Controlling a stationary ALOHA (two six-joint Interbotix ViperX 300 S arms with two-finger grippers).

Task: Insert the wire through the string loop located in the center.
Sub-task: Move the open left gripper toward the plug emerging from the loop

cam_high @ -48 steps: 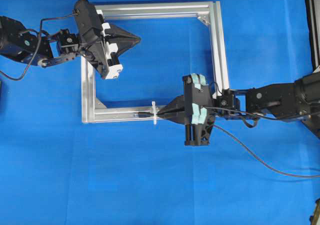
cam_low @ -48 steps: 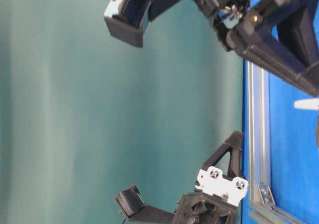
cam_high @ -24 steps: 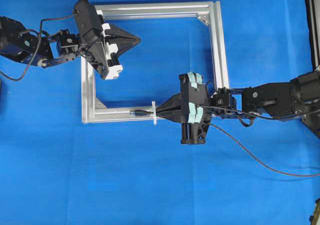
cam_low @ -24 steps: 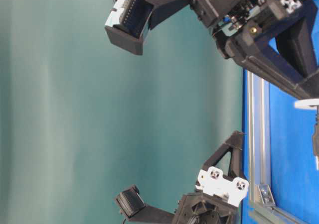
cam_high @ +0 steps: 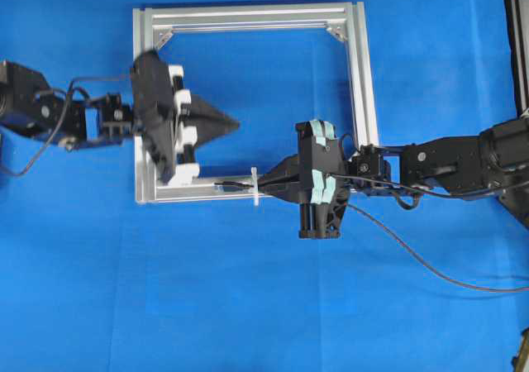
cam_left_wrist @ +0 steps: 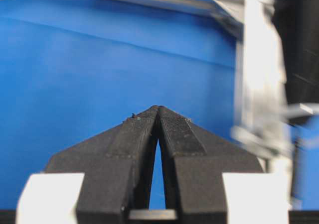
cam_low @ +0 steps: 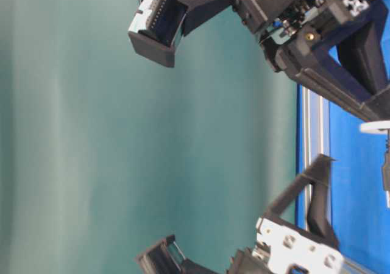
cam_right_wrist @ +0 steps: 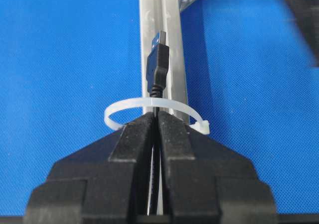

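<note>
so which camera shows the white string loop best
The right wrist view: the string loop fills mid-frame, with the wire's plug already poking through it, held by the shut right end effector. Overhead shows only a small white sliver on the frame bar; table-level catches an edge; the left wrist view a blur.

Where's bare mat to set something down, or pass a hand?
Free: blue mat below the frame's bottom bar, left of the trailing wire; also right of the frame. Crowded: the string loop, right gripper holding wire, left gripper nearby.
</note>
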